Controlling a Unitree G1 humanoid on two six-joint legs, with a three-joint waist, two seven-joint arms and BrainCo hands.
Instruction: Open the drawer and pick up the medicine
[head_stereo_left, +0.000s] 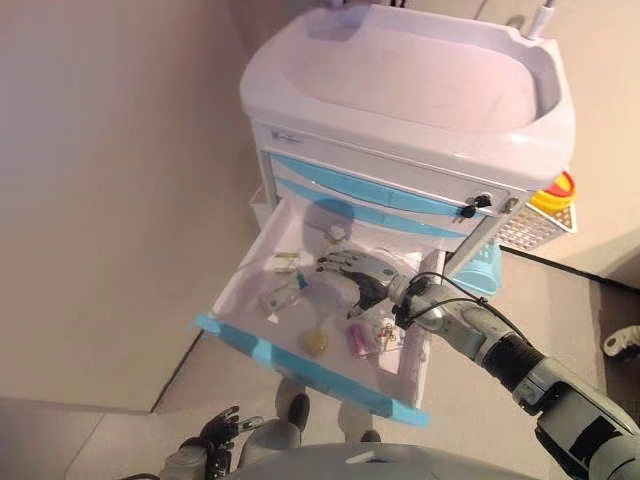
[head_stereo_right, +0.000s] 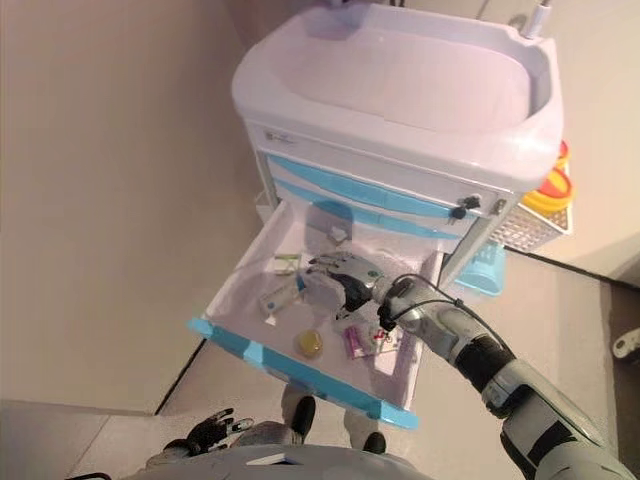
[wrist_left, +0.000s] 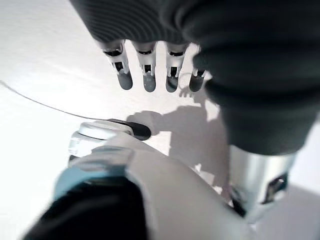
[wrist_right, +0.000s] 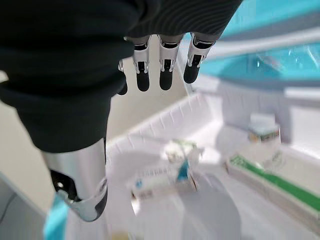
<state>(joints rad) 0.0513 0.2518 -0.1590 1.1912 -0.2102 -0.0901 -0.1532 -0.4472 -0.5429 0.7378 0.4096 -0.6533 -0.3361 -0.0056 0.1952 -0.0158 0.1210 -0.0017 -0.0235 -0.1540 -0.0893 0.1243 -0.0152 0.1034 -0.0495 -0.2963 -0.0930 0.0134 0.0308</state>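
The white cart's lower drawer (head_stereo_left: 300, 366) with a blue front stands pulled out. Inside lie a white medicine box (head_stereo_left: 283, 294), a small green-marked box (head_stereo_left: 287, 262), a round yellow item (head_stereo_left: 316, 342) and a pink blister pack (head_stereo_left: 357, 337). My right hand (head_stereo_left: 355, 275) hovers inside the drawer over its middle, just right of the white box, with straight fingers (wrist_right: 165, 70) and nothing held. The right wrist view shows the white box (wrist_right: 160, 182) and a green-striped box (wrist_right: 270, 182) below that hand. My left hand (head_stereo_left: 215, 432) hangs low by my body, with straight fingers (wrist_left: 147, 75) and nothing held.
The cart has a basin-like white top (head_stereo_left: 420, 70) and two closed blue drawers (head_stereo_left: 370, 190) above the open one. A wire basket (head_stereo_left: 545, 220) with yellow and red things and a blue bin (head_stereo_left: 480, 272) hang on its right side. A wall runs along the left.
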